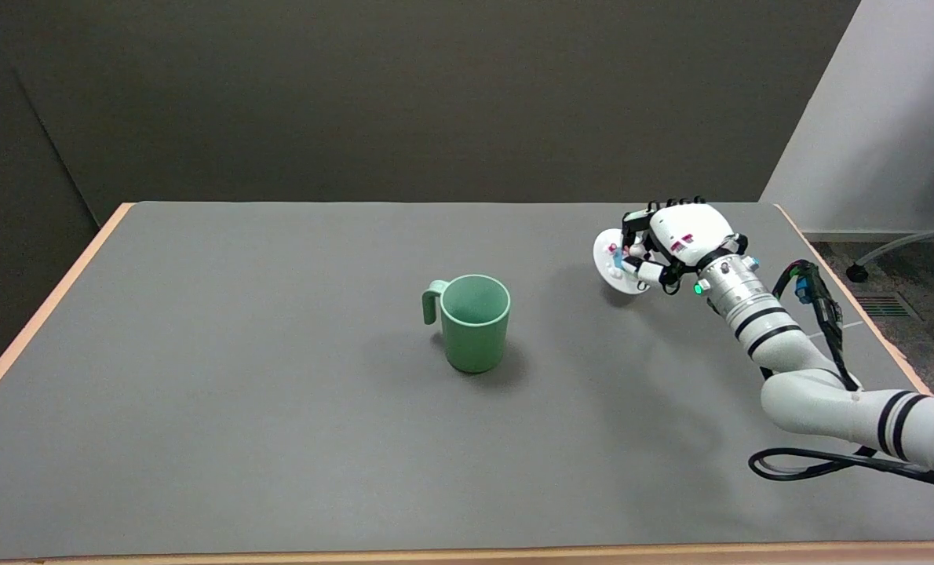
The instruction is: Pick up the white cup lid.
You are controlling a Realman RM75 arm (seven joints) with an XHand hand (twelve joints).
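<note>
Nearest to the camera runs the front edge of the table (279, 471), a pale wooden strip under the grey top. Just behind it, low at the right, a black cable loop (808, 464) hangs below the white right arm (844, 404), which comes in from the lower right corner and rises toward the far right part of the table.

At the end of this arm the right hand (675, 243) grasps the white cup lid (613, 271). Its fingers (641, 271) are curled around the lid, which is tilted on edge, its flat face turned to the left. The lid's lower rim is close over the table top with a small shadow under it; I cannot tell if it touches the surface or is just above it.

Beyond the fingers the far edge of the table is near, and the right wooden edge runs close behind the wrist. To the left of the fingers a wide grey surface lies open.

A green mug (475, 323) stands upright well apart to the left of the fingers and a little nearer to the camera, its handle on the side away from the hand. Between mug and lid is only bare grey top.
</note>
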